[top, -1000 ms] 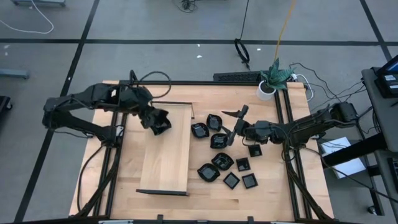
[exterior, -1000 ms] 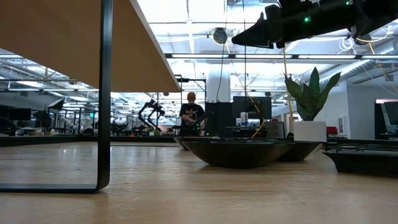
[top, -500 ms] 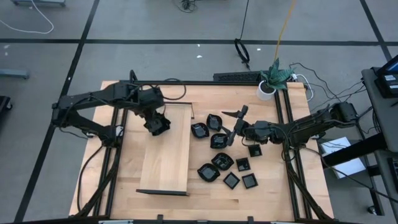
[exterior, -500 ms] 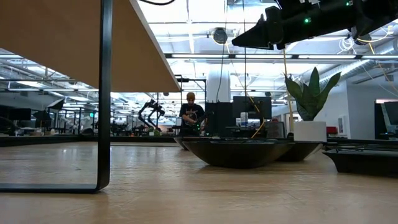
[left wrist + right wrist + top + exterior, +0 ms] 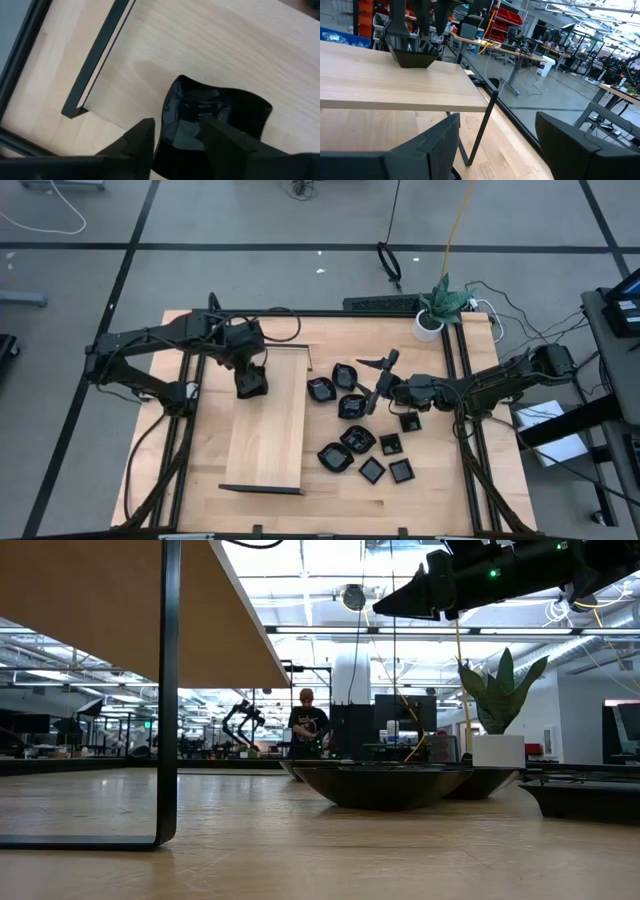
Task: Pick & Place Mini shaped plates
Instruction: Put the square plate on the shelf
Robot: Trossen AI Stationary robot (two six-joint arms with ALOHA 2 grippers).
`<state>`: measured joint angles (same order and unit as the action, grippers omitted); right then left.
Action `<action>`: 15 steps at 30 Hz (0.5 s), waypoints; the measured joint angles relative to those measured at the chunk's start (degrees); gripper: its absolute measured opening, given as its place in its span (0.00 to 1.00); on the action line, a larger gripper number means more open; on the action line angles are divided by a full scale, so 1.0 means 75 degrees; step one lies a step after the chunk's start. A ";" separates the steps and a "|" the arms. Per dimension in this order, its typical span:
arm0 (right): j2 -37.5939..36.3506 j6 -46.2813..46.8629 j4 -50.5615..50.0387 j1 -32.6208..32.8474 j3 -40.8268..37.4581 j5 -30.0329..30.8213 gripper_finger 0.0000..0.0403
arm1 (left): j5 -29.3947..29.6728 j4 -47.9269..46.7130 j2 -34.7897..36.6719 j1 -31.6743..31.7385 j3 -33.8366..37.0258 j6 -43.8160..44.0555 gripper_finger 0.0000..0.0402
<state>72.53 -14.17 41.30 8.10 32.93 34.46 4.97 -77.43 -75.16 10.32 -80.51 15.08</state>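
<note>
Over the far left part of the long wooden board, my left gripper stands above a black mini plate that sits flat on the wood. Through my left wrist camera the plate lies straight ahead between my two fingers, one on each side of its rim, but I cannot tell whether they have let go or are only partly slackened. My guess is the dish is placed, or nearly so, and the move now is straight up and clear. What matters next lies to the right: the other mini shaped plates sit clustered on the table, well apart from my left gripper and with the board's right edge between us. My right gripper is the nearer one, hanging over the far part of that cluster with its fingers spread wide and nothing between them. From its wrist camera I see across the board top to the placed dish under my left fingers.
</note>
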 joint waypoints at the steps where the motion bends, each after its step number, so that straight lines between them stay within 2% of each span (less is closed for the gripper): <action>1: 0.0000 0.0000 -0.0005 0.0000 0.0000 0.0000 0.61 | 0.0000 -0.0042 0.0002 -0.0026 -0.0067 -0.0077 0.45; 7: 0.0000 0.0000 -0.0064 0.0000 0.0000 0.0000 0.61 | 0.0119 0.0277 0.0194 -0.0259 -0.0597 -0.0532 0.50; 11: 0.0000 0.0000 -0.0068 0.0000 0.0000 0.0000 0.61 | 0.0744 0.1318 0.1069 -0.0421 -0.0470 -0.0804 0.50; 15: 0.0003 0.0000 -0.0220 0.0003 -0.0003 0.0000 0.61 | 0.1466 0.2377 0.2237 -0.0515 0.0255 -0.0657 0.50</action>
<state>72.55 -14.17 39.65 8.12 32.91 34.46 15.96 -59.60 -58.38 6.46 -78.60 10.15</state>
